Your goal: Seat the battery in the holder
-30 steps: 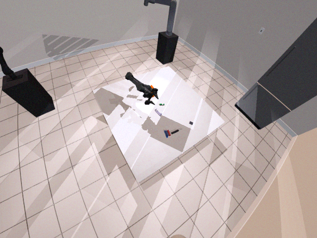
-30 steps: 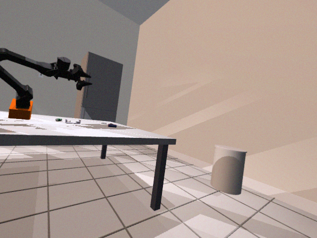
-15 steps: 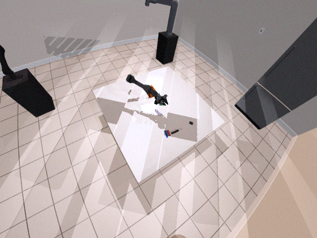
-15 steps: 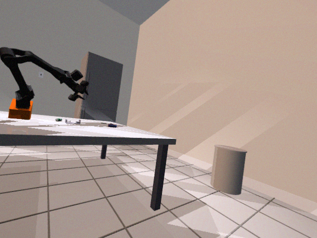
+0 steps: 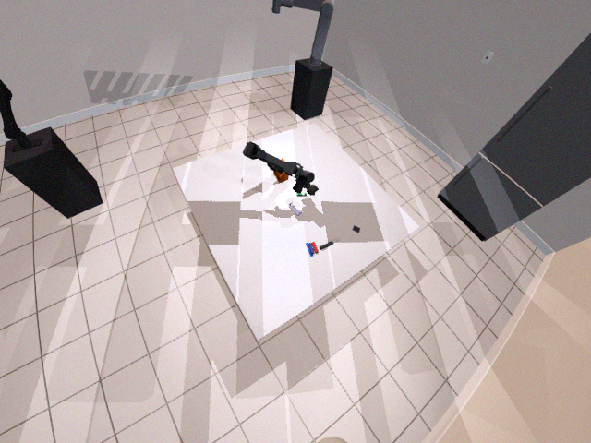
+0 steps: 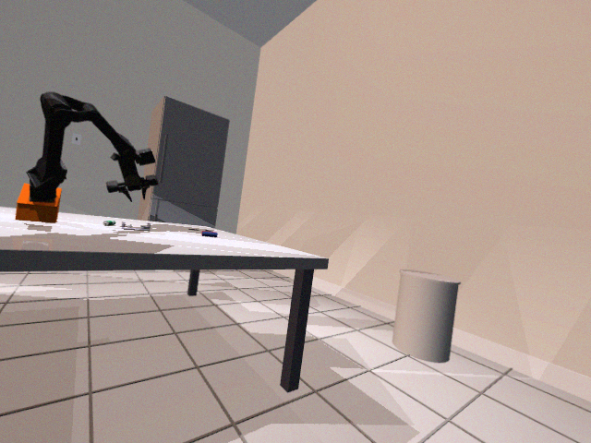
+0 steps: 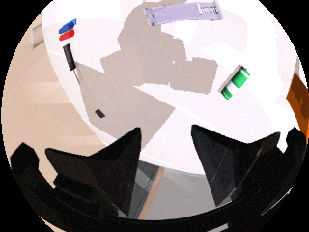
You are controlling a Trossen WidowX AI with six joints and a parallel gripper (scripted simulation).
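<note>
The arm (image 6: 71, 128) reaches out from its orange base (image 6: 38, 205) and bends down so that the jaws (image 6: 135, 193) hang in the air above the white surface (image 6: 229, 250), well clear of everything lying on it. The jaws are partly spread with nothing between them; the wrist view shows bare surface through the gap between the two dark fingers. The battery (image 7: 235, 83), green with a white band and a pale end, lies on its side on the surface, almost below the jaws and a little toward the base. From above it shows only as a small green speck (image 5: 300, 194) at the edge of the jaws. The holder (image 7: 182, 14), a long pale grey tray, lies flat beyond the battery, apart from it and with a strip of surface between them; its spring and lip are too small to make out, though one end looks ribbed. Farther off lie a blue and red item (image 5: 311, 248), a thin black stick (image 5: 326, 245) just beside it, and a small black square (image 5: 355, 229) set apart.
</note>
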